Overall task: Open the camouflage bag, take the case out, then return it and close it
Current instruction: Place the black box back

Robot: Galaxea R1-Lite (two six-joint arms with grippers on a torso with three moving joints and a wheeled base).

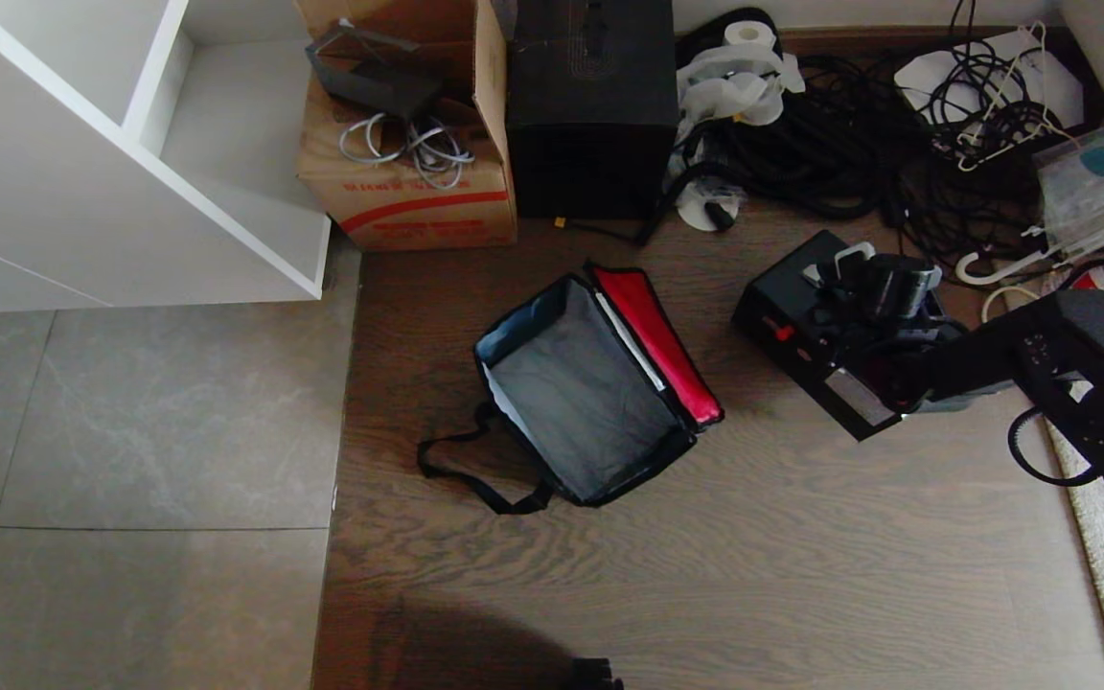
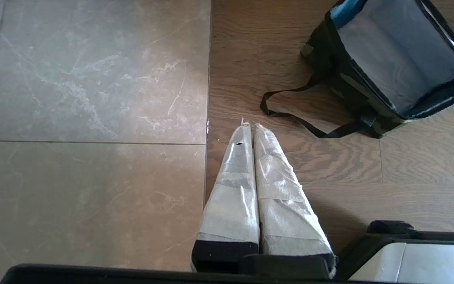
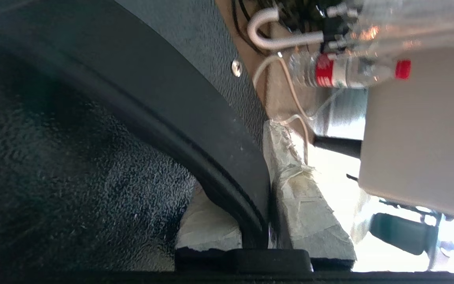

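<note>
Black and hard-shelled, the case lies on the wooden floor, right of the camouflage bag, long axis angled like the bag's. The right hand is clamped on its handle. The bag gapes empty, red lid thrown back. The left hand, fingers together, holds nothing, parked nearer the robot.

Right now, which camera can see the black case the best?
The head view: it shows the whole black case lying on the wood floor right of the open bag, with the right gripper on its handle. The right wrist view shows only a close-up of its handle between the fingers. The left wrist view misses it.
</note>
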